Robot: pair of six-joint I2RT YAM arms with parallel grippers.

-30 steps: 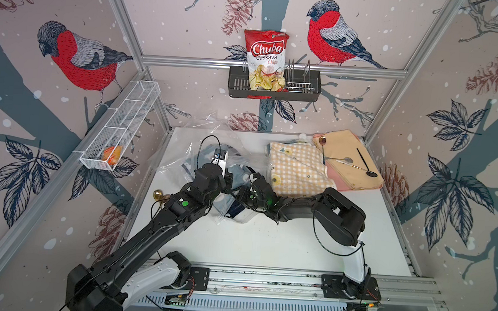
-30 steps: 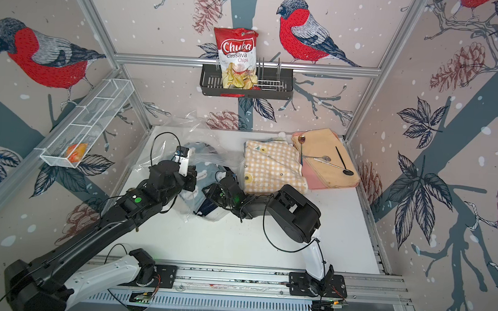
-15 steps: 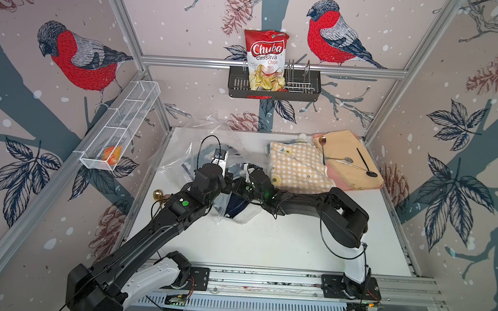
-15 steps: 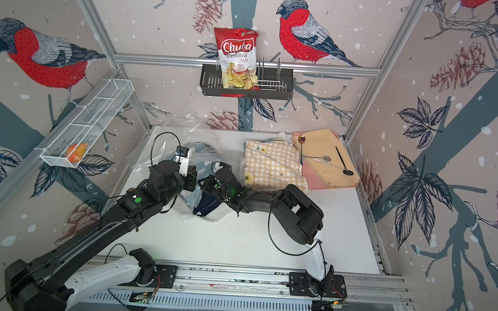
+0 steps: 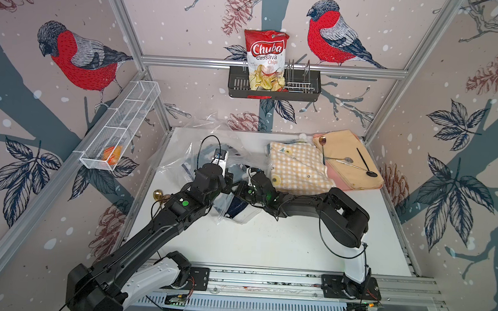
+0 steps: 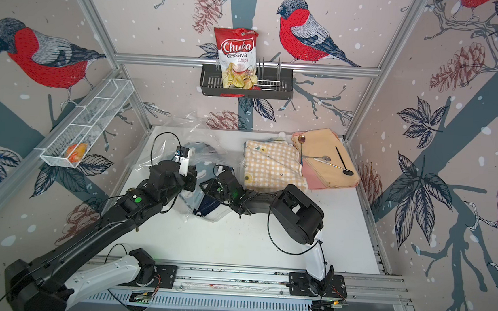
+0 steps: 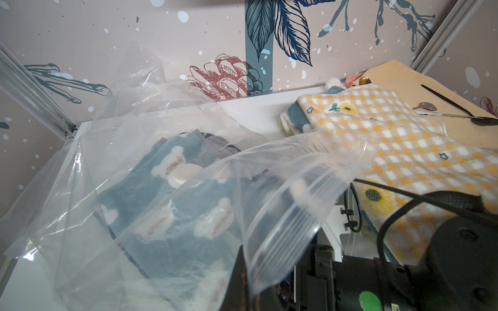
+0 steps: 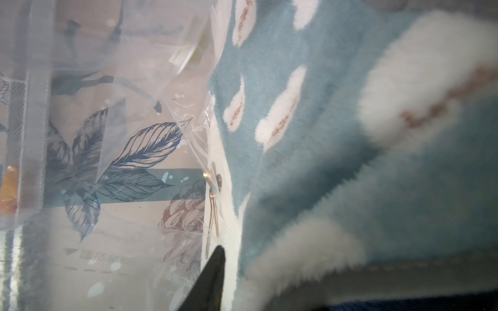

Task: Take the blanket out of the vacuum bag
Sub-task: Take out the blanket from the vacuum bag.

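We find the vacuum bag (image 5: 178,160) lying on the table (image 5: 265,247) toward its far left corner, with the blanket (image 5: 236,209) inside it. In both top views the bag's long axis runs from that corner toward the table's middle. Its mouth faces the middle, where the two arms meet. The left gripper (image 5: 228,181) and the right gripper (image 5: 238,189) stand close together at that mouth, but the top views do not resolve their fingers.

The left wrist view supplies what they lack. The bag's ribbed zip strip (image 7: 291,204) is raised off the table and runs down into the left gripper, whose jaws are closed on the plastic. This view alone shows the round white valve cap (image 7: 185,173), seated on the bag's upper sheet over the blue blanket.

The right wrist view looks along the blanket at close range, with clear plastic to one side. One dark finger (image 8: 213,277) shows beside the blanket's edge and the other is hidden. The right gripper is partly open, but we cannot tell whether it holds anything.

A checked cloth (image 5: 298,168) lies just beside the bag's mouth.
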